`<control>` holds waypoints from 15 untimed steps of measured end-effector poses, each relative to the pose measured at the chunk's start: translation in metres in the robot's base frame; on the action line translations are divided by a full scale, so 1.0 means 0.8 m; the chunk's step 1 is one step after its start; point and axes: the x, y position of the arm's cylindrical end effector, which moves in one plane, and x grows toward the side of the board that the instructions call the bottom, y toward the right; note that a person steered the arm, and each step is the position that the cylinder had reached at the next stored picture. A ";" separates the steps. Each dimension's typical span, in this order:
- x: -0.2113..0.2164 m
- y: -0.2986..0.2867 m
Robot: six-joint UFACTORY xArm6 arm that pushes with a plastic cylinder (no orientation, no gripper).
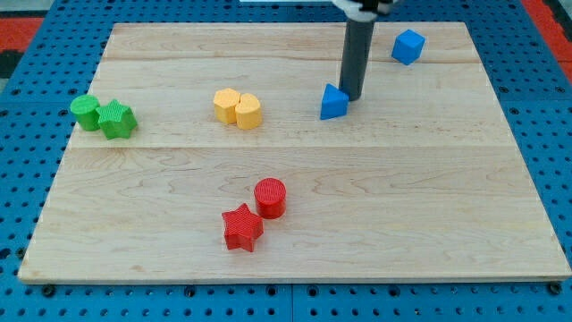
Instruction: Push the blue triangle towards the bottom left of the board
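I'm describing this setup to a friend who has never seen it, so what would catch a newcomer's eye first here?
First, the dark rod coming down from the view's top, with my tip right at the upper right edge of the blue triangle, above the board's middle. Next, the bright pairs on the pale wooden board: two green blocks at the left edge, two yellow blocks left of centre, and a red star touching a red cylinder low down.

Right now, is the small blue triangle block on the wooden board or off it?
On it: the blue triangle block rests on the wooden board, right of centre, my tip against its right side.
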 end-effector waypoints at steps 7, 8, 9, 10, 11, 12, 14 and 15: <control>0.039 -0.132; 0.078 -0.177; 0.125 -0.232; 0.150 -0.296; 0.184 -0.335; 0.185 -0.290; 0.225 -0.320; 0.219 -0.346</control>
